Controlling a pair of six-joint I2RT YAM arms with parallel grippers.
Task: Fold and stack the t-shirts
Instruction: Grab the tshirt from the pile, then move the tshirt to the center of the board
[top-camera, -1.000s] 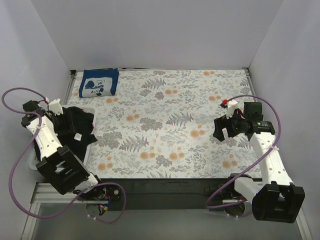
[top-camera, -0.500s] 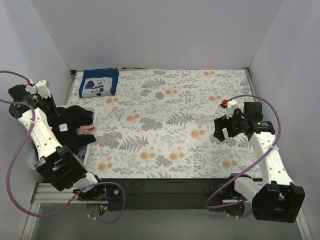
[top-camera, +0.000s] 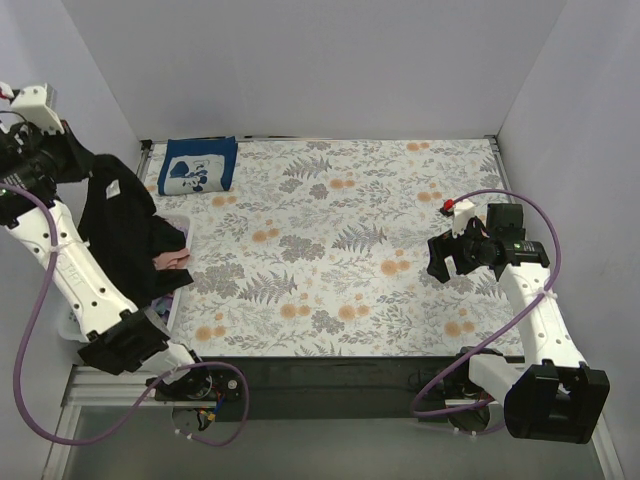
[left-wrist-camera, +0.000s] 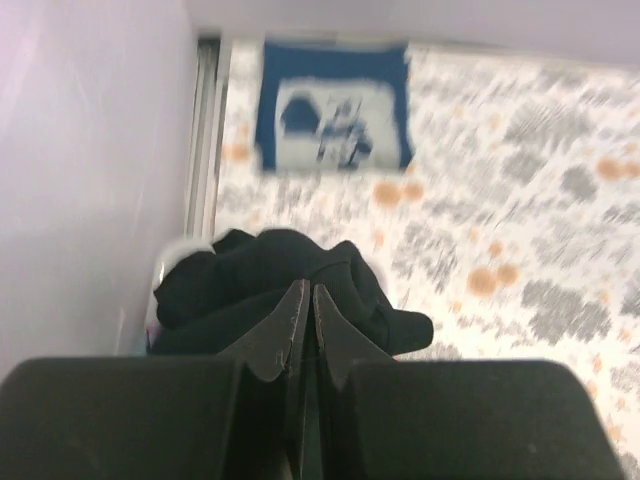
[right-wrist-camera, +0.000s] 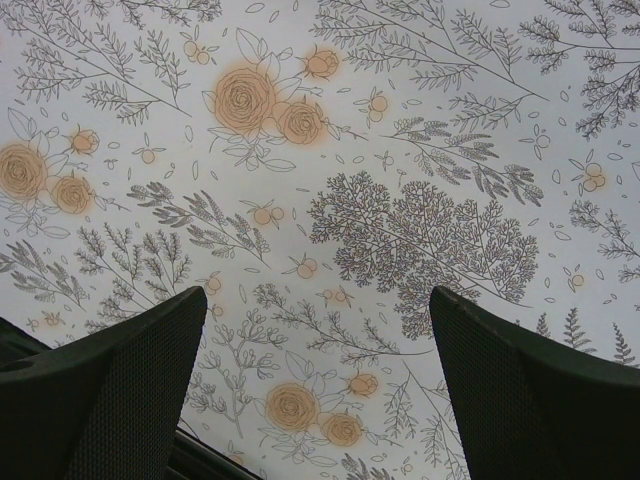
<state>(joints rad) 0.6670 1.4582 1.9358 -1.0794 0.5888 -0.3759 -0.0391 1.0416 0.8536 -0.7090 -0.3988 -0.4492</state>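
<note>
My left gripper (top-camera: 88, 168) is raised high at the far left, shut on the plain black t-shirt (top-camera: 125, 240), which hangs from it in a long drape down to the basket. In the left wrist view the jaws stand pressed together (left-wrist-camera: 308, 292) with black t-shirt (left-wrist-camera: 260, 270) bunched below them. A navy blue t-shirt (top-camera: 197, 165) with a white graphic lies folded at the back left corner, also in the left wrist view (left-wrist-camera: 335, 105). A bit of pink cloth (top-camera: 176, 262) shows beside the black one. My right gripper (top-camera: 446, 258) hovers open over the right side; its fingers (right-wrist-camera: 130, 370) hold nothing.
A white plastic basket (top-camera: 176, 218) sits at the left edge under the hanging shirt. The floral table cover (top-camera: 340, 250) spans the work area, with grey walls at the back and both sides. A purple cable loops beside each arm.
The left gripper shut on the black t-shirt in the basket, then rose up and to the left, pulling the shirt out into a hanging drape. The right arm stayed still.
</note>
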